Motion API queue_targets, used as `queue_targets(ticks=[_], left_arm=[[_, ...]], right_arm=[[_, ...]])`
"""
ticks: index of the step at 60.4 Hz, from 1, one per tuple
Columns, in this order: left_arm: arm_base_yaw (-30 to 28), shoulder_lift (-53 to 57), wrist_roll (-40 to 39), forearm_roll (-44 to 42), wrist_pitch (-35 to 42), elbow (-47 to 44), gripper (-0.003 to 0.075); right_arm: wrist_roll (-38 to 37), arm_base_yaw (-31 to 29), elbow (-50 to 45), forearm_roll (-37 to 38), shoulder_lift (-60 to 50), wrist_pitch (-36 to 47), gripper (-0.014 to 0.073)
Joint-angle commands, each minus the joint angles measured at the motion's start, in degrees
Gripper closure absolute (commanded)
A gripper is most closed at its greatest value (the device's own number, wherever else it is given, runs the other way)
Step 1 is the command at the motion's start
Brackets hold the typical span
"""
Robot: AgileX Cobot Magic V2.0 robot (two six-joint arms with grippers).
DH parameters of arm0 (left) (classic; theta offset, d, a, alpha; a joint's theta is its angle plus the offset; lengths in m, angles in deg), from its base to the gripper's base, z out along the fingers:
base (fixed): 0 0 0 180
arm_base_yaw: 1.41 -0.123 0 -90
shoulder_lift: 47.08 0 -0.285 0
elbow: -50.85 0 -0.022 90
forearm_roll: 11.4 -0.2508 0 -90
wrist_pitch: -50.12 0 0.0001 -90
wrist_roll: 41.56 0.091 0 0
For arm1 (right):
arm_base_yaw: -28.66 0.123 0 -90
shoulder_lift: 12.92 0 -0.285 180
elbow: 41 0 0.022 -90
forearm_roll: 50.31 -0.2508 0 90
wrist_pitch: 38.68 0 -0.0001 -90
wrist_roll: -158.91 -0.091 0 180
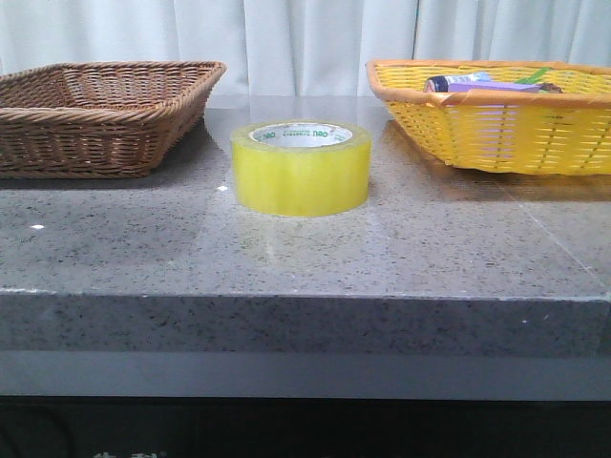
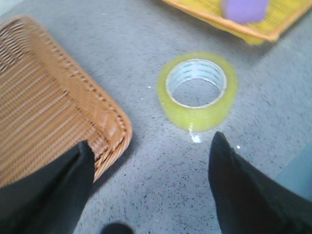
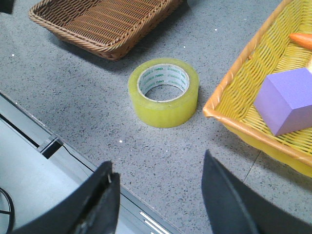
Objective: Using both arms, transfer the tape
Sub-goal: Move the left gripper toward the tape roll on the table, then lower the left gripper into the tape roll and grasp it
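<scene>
The tape (image 1: 301,167), a thick yellow translucent roll with a white core printed in green, lies flat on the grey table between two baskets. It also shows in the left wrist view as the tape (image 2: 197,90) and in the right wrist view as the tape (image 3: 163,91). My left gripper (image 2: 151,146) hangs open above the table, short of the roll, with nothing between its fingers. My right gripper (image 3: 157,168) is open too, over the table's front edge, well short of the tape. Neither arm shows in the front view.
A brown wicker basket (image 1: 100,110) stands at the back left, its corner close to my left finger (image 2: 73,170). A yellow basket (image 1: 496,124) at the back right holds a purple block (image 3: 287,100) and other small items. The table's front edge (image 1: 305,298) runs across the front.
</scene>
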Motion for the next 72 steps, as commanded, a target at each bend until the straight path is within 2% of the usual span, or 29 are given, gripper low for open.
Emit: queue_targets(ticks=[1, 15, 24, 55, 72], left_arm=[[2.3, -2.5, 5.3, 0.7, 0.7, 4.9, 0.0230], [6.3, -13.1, 13.0, 0.7, -7.1, 13.3, 0.0230], [7.5, -19.2, 16.9, 0.9, -9.5, 17.0, 0.0230], [7.8, -34.0, 23.5, 6.8, -9.5, 20.4, 0.0230], [7.8, -38.8, 24.5, 6.9, -4.6, 20.4, 0.0230]], right_arm=[[0.0, -0.1, 1.5, -0.6, -0.3, 4.2, 0.0180], [0.0, -0.1, 1.5, -0.6, -0.3, 4.2, 0.0180], [0.0, -0.1, 1.5, -0.6, -0.3, 4.2, 0.0180], [0.0, -0.1, 1.5, -0.6, -0.3, 4.2, 0.0180], [0.0, -0.1, 1.5, -0.6, -0.3, 4.2, 0.0180]])
